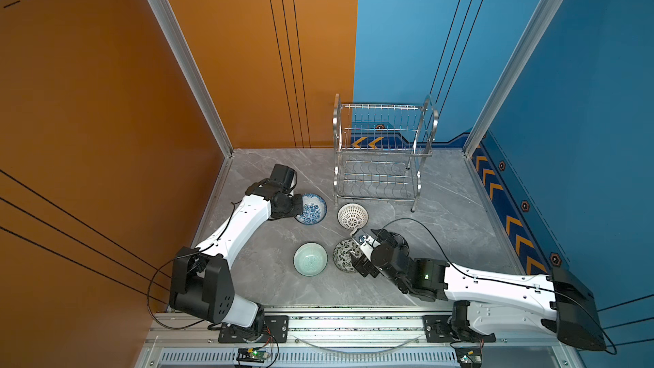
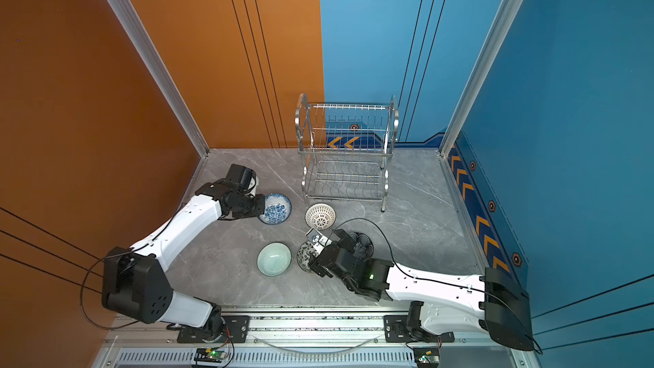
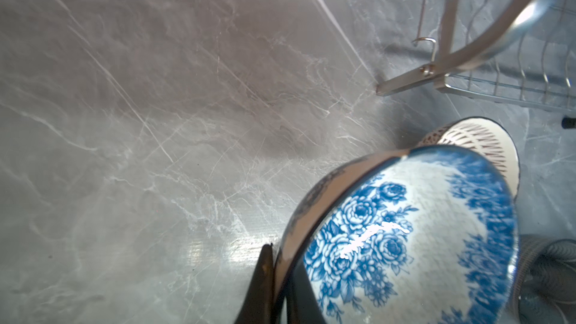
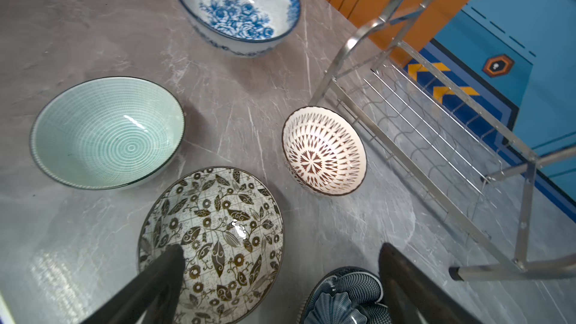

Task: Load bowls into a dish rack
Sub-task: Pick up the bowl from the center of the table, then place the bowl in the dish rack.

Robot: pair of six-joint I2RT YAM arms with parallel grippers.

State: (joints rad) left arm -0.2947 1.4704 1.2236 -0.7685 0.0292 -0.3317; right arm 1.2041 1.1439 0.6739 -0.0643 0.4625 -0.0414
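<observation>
My left gripper [image 1: 296, 207] is shut on the near rim of the blue-floral bowl [image 1: 313, 209], one finger inside and one outside [image 3: 282, 282]. That bowl [image 3: 405, 238] is lifted over the table. My right gripper [image 4: 280, 248] stands open, one finger above the leaf-patterned bowl [image 4: 215, 241] and the other beside the dark navy bowl [image 4: 346, 297], holding nothing. The white lattice bowl [image 1: 353, 215] and the mint bowl [image 1: 310, 258] rest on the table. The dish rack [image 1: 384, 153] stands behind them with bare shelves.
The grey marble table [image 1: 449, 207] is walled by an orange panel on the left and blue panels at the back and right. The rack's front leg [image 1: 413, 208] stands near the lattice bowl. The right arm's cable [image 1: 424, 228] loops over the table.
</observation>
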